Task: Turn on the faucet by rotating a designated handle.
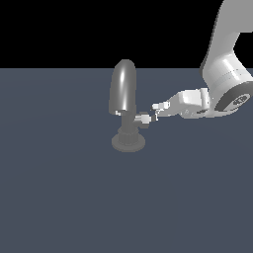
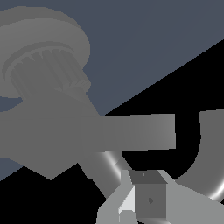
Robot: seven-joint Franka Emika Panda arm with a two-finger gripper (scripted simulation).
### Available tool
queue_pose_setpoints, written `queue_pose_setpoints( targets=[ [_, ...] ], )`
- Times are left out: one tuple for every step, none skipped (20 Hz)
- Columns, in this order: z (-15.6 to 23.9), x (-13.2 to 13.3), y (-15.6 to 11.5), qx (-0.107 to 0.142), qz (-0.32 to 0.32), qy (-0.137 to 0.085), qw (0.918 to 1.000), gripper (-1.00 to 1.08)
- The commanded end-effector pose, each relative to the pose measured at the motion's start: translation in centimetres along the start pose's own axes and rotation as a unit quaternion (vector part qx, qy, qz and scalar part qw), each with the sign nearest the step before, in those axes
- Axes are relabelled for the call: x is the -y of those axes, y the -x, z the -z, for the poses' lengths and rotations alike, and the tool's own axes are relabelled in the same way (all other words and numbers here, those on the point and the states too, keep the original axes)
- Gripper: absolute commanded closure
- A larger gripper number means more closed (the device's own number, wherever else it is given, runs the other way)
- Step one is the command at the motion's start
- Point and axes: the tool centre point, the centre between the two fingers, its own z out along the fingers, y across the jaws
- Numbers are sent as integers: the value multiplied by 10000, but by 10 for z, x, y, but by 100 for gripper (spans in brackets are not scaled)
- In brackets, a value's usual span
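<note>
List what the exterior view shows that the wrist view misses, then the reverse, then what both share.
Only the exterior view shows the whole upright faucet on the grey floor, the white arm reaching in from the exterior view's right, and the gripper right at the handle. Only the wrist view shows the ribbed ring on the base close up. Both show the faucet, the fingers and the floor.

surface: flat slate-blue floor point(image 1: 59, 197) | on it: 1 faucet point(image 1: 123, 91), ringed base down

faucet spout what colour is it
Glossy dark grey, metallic-looking, with a light highlight down its side. The spout shows best in the exterior view.
</note>
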Motion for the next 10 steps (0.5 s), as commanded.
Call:
queue_pose_setpoints(
  targets=[
    [0, -3, -10, 2, -3, 0, 10000, 108],
    [0, -4, -15, 2, -3, 0, 10000, 108],
    [0, -6, -19, 2, -3, 0, 10000, 108],
    [0, -7, -23, 2, -3, 0, 10000, 108],
    [0, -8, -27, 2, -3, 0, 10000, 108],
    [0, -9, -32, 2, -3, 0, 10000, 108],
    [0, -11, -36, 2, -3, 0, 10000, 108],
    [0, -12, -41, 2, -3, 0, 10000, 108],
    [0, -12, -41, 2, -3, 0, 10000, 108],
    [0, -11, -19, -38, 165, -13, 9999, 108]
  ],
)
